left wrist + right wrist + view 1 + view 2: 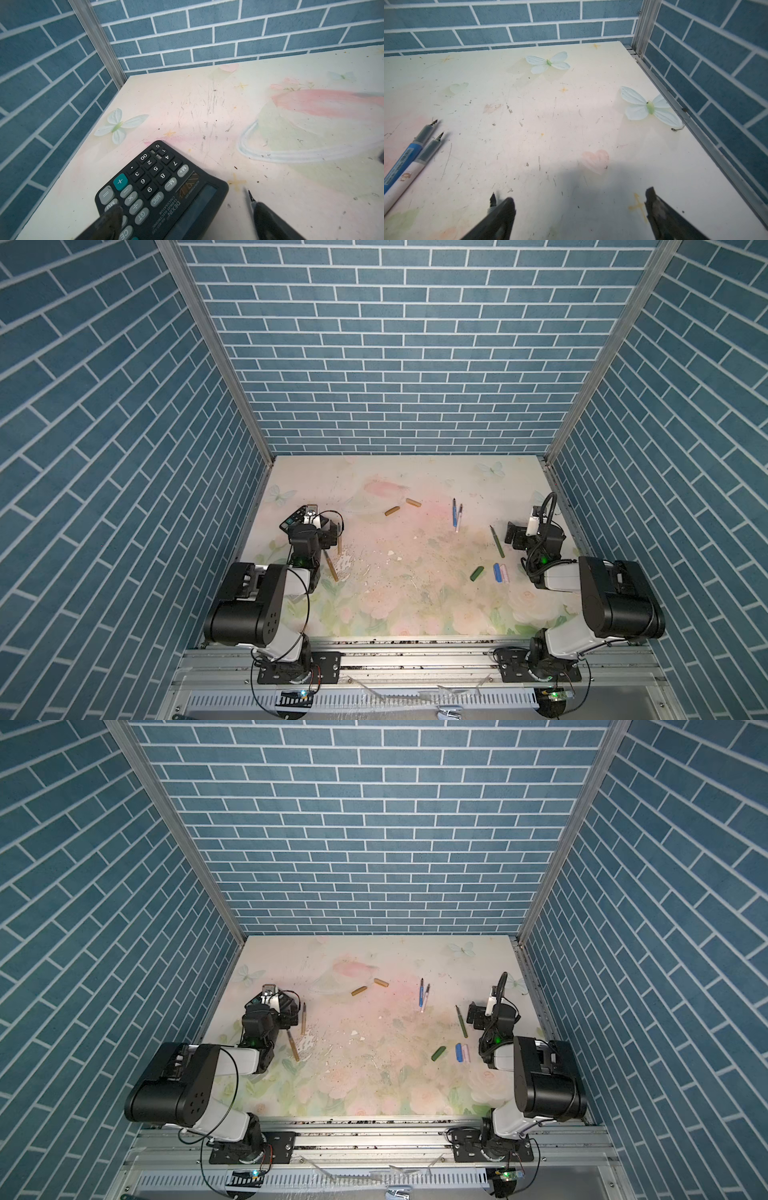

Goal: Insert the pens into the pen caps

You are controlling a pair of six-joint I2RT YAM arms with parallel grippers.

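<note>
Five pens (455,512), five caps (392,511), none joined

They lie flat on the surface (415,614), caps loose nearby. Light, stiff, round; perhaps slick, too small to tell. Pinch mid-barrel. Left tool (187,209) and right tool (579,197) gape empty.

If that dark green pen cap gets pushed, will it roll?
Probably: the dark green pen cap lies on its side on the flat table and looks like a round tube. Being small, it is likely light and easily knocked aside.
</note>
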